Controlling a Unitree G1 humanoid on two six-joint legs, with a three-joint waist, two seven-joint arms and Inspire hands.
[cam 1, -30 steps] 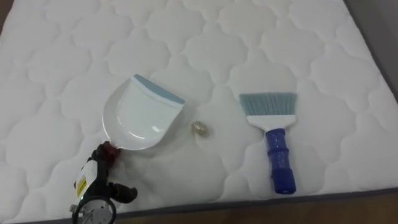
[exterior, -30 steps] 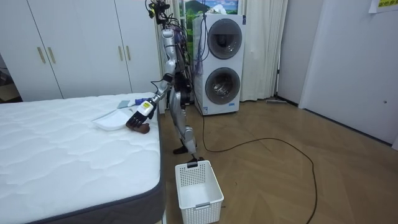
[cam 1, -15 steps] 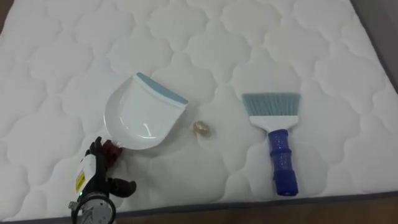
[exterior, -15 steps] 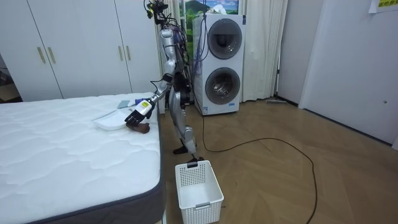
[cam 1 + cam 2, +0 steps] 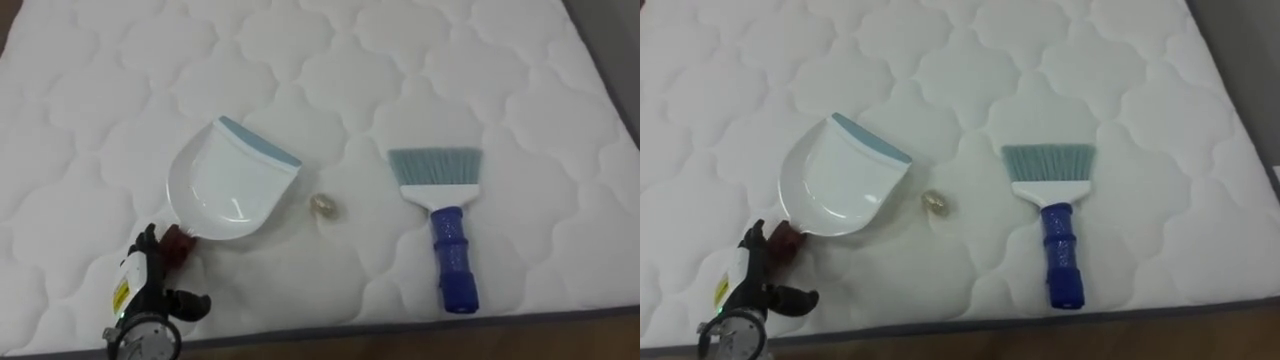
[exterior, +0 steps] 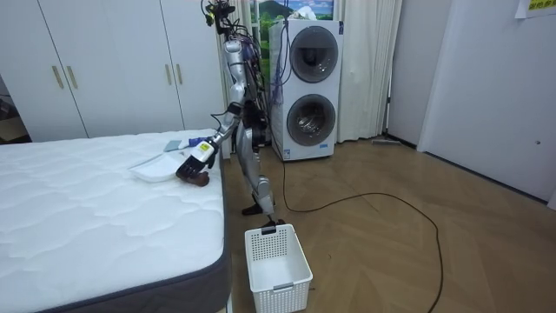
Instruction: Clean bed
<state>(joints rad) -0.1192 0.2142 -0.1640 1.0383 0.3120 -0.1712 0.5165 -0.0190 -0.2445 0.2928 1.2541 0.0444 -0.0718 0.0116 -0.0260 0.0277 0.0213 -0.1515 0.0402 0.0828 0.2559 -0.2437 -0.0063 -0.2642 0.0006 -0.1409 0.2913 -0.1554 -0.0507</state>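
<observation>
A white dustpan (image 5: 225,185) with a blue lip lies on the white quilted mattress (image 5: 400,60), its dark red handle (image 5: 178,240) pointing toward the near edge. A small crumpled bit of litter (image 5: 322,206) rests just right of the pan. Further right lies a brush (image 5: 445,230) with pale blue bristles and a blue handle. My left hand (image 5: 150,285) comes in at the lower left, open, thumb spread to the right. Its fingertips are beside the pan's handle on the left, with nothing held. In the room view I stand at the bed's side with that hand (image 6: 193,161) over the handle.
The mattress's near edge (image 5: 400,325) runs along the bottom, with wooden floor below it. A white basket (image 6: 278,261) stands on the floor by the bed's corner. Stacked washing machines (image 6: 304,87) and white wardrobes (image 6: 113,61) are behind me.
My left hand has drifted a little to the left of the pan's handle. Dustpan, litter and brush lie where they were.
</observation>
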